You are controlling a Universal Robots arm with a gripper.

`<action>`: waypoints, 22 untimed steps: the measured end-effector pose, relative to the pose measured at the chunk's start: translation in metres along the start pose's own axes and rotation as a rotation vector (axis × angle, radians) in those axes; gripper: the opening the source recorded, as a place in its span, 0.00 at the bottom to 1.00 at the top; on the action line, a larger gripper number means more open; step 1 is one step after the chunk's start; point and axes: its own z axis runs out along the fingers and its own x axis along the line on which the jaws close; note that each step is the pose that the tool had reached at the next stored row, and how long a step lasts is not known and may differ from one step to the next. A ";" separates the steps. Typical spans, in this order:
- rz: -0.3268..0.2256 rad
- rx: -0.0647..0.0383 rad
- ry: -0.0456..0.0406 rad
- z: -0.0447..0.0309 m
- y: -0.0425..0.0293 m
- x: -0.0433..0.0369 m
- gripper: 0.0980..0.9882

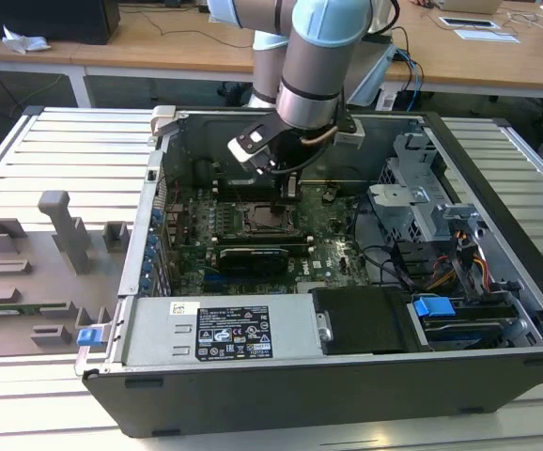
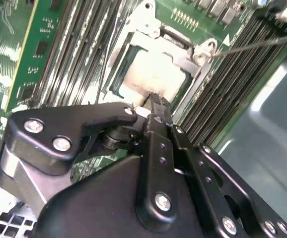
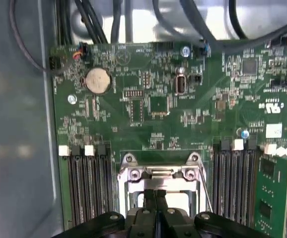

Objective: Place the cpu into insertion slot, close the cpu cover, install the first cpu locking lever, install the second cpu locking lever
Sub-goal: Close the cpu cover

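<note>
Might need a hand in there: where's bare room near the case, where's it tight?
Free: slatted table bordered by the grey fixture tray and the case, exterior view's left. Crowded: around the gripper at the cpu cover, and the cables, exterior view's right.

The socket (image 1: 265,218) is flanked closely by memory slots (image 3: 86,183) — room is left above, cables (image 1: 377,256) being well aside.

Reads bright and even in the exterior view, dimming to soft shadow inside the open dark grey metal computer case (image 1: 347,395). Glares white on the square dull silver cpu (image 2: 156,74) in the second wrist view; blurs slightly at the black end effector (image 2: 156,99).
</note>
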 end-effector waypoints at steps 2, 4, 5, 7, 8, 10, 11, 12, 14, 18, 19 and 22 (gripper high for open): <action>0.000 0.000 0.0001 -0.0056 0.0001 0.0001 0.01; 0.000 0.000 0.0002 -0.0175 -0.0011 0.0004 0.01; 0.000 0.000 0.0001 -0.0211 -0.0014 0.0005 0.01; 0.000 0.000 0.0000 -0.0306 -0.0024 0.0007 0.01; 0.000 0.000 0.0000 -0.0367 -0.0030 0.0009 0.01; 0.000 0.000 0.0000 -0.0482 -0.0042 0.0011 0.01; 0.000 0.000 0.0000 -0.0510 -0.0045 0.0012 0.01; 0.000 0.000 0.0000 -0.0539 -0.0048 0.0013 0.01; 0.000 0.000 -0.0001 -0.0598 -0.0054 0.0014 0.01; 0.000 0.000 -0.0001 -0.0765 -0.0072 0.0018 0.01; 0.000 0.000 -0.0001 -0.0799 -0.0075 0.0019 0.01; 0.000 0.000 -0.0001 -0.0841 -0.0080 0.0020 0.01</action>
